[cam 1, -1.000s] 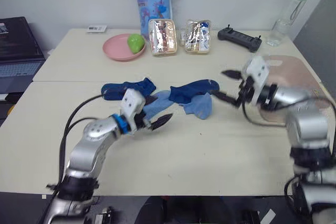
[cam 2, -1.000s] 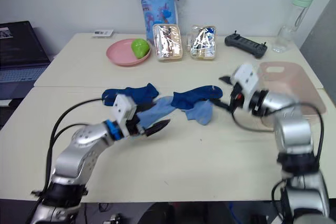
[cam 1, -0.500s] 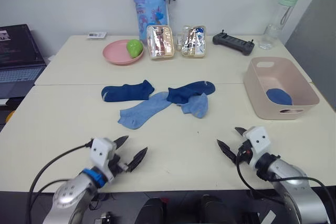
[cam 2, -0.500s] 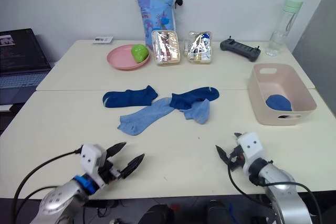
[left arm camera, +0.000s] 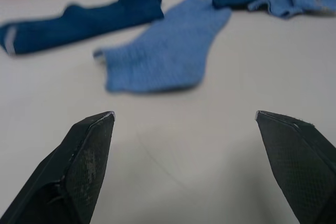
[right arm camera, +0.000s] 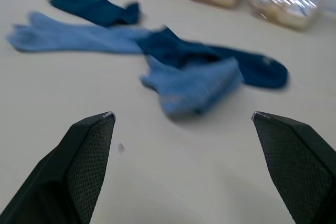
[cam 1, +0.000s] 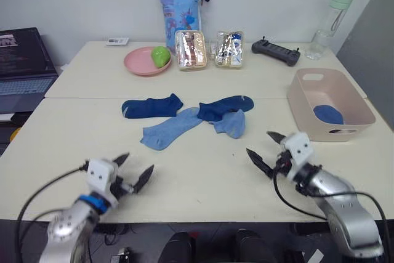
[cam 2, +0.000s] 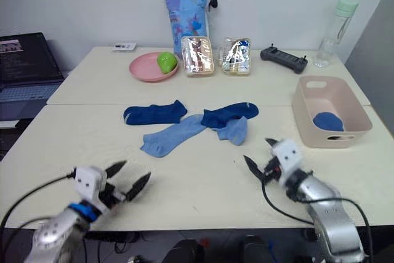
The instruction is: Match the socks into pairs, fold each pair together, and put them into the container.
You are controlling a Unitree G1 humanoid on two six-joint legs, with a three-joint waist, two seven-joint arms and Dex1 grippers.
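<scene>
Both our grippers, left gripper (cam 1: 130,170) and right gripper (cam 1: 263,150), hover spread wide and empty, ready to choose. Four soft blue knit socks (cam 1: 188,115) lie mid-table; the pale pink plastic tub (cam 1: 345,97) holds one bundle.

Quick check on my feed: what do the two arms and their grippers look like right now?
Both arms are silver-grey metal with rounded casings. Each ends in a white boxy wrist block carrying two black, pointed fingers with textured pads: left gripper, right gripper. The left wrist has a blue ring. A black cable loops along each forearm.
</scene>
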